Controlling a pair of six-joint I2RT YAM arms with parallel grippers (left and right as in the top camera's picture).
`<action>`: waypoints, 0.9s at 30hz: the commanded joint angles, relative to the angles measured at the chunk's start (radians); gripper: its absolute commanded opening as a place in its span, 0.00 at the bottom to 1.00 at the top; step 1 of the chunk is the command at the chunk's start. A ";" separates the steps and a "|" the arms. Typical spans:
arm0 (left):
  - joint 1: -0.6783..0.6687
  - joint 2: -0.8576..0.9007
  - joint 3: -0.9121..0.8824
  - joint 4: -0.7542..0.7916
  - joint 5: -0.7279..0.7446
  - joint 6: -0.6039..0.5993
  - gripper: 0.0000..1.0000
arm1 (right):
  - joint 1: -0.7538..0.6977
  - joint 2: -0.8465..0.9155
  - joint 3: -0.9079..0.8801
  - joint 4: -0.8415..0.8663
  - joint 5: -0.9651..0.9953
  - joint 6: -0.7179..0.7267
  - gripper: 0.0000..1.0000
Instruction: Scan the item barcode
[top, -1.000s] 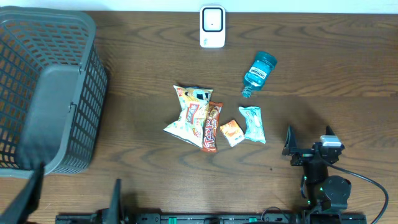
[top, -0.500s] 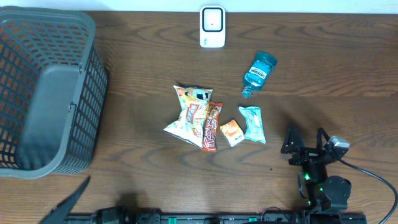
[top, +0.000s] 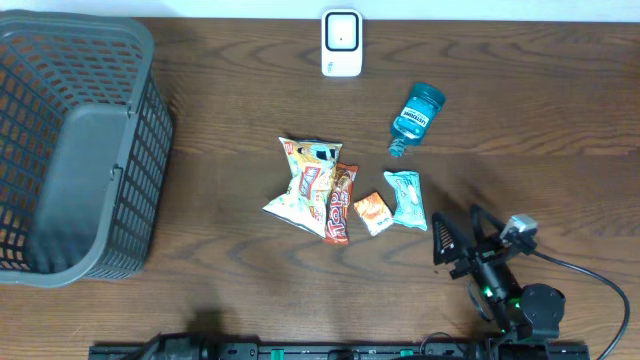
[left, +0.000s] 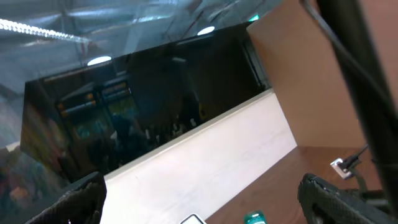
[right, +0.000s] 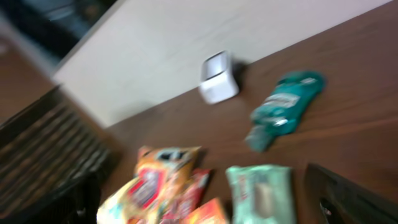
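The right tool (top: 459, 238) has its two fingers spread wide with nothing between them. It sits low over the near right part of the dark brown wooden bench (top: 230, 90), its tips turned toward the packets in the middle. The left tool (left: 205, 208) is also wide open and empty. Only its own wrist view shows it, with a black fingertip at each lower corner and the camera tilted up toward a pale wall and a dark window.

The items to scan lie in a loose cluster at mid-bench. There is a crumpled yellow-and-white snack bag (top: 303, 180), with a red-and-orange bar wrapper (top: 341, 208) lying partly over its right side. A small orange sachet (top: 372, 212) sits just beside the wrapper, and a pale green flat packet (top: 406, 198) touches the sachet on the right. The green packet is the item nearest the right tool, but apart from it.

A teal plastic bottle (top: 418, 115) lies on its side beyond the green packet, its cap end pointing toward the cluster. The white boxy barcode scanner (top: 341, 42) stands at the far edge near the middle, well apart from every item. A grey plastic mesh basket (top: 140, 200) occupies the far left of the bench.

The right wrist view is blurred, yet the scanner, bottle, green packet and snack bag can be made out ahead of the fingers.
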 joint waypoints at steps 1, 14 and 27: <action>-0.017 -0.028 -0.002 0.011 0.006 0.010 0.98 | 0.005 0.000 -0.001 -0.005 -0.168 0.014 0.99; -0.044 -0.055 0.016 0.011 0.005 0.050 0.98 | 0.005 0.000 -0.001 -0.013 -0.378 0.015 0.99; -0.034 -0.048 -0.010 0.256 -0.288 0.306 0.98 | 0.005 0.000 -0.001 -0.022 -0.411 0.014 0.99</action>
